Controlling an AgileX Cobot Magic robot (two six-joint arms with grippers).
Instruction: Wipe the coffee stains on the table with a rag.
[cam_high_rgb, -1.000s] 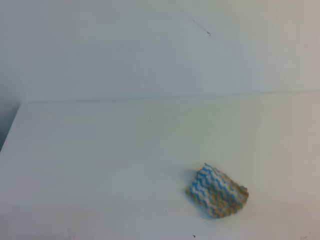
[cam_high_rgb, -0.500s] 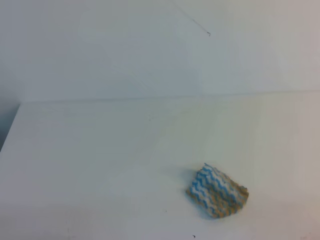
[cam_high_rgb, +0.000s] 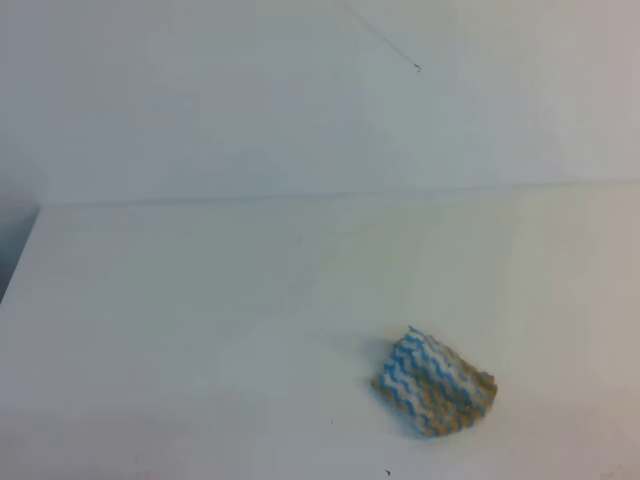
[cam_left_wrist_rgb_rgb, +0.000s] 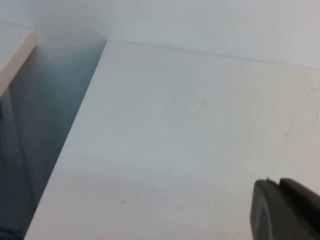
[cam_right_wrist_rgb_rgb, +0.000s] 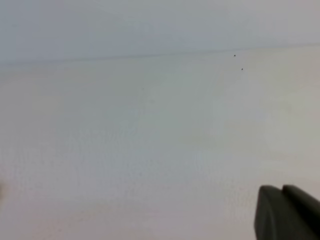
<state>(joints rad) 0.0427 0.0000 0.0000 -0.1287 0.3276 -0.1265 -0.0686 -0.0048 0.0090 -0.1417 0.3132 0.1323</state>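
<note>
The rag (cam_high_rgb: 435, 382), a crumpled cloth with blue, white and tan zigzag stripes, lies on the white table (cam_high_rgb: 200, 300) at the front right in the exterior view. No coffee stain shows in any view. Neither gripper is in the exterior view. In the left wrist view only a dark piece of the left gripper (cam_left_wrist_rgb_rgb: 286, 210) shows at the bottom right, over bare table (cam_left_wrist_rgb_rgb: 175, 150). In the right wrist view a like dark piece of the right gripper (cam_right_wrist_rgb_rgb: 286, 212) shows at the bottom right, over bare table (cam_right_wrist_rgb_rgb: 150, 150). I cannot tell how the jaws stand.
A pale wall (cam_high_rgb: 200, 100) rises behind the table's back edge. The table's left edge (cam_left_wrist_rgb_rgb: 75, 135) drops into a dark gap (cam_left_wrist_rgb_rgb: 35, 150). Tiny dark specks (cam_right_wrist_rgb_rgb: 235, 55) lie near the back edge in the right wrist view.
</note>
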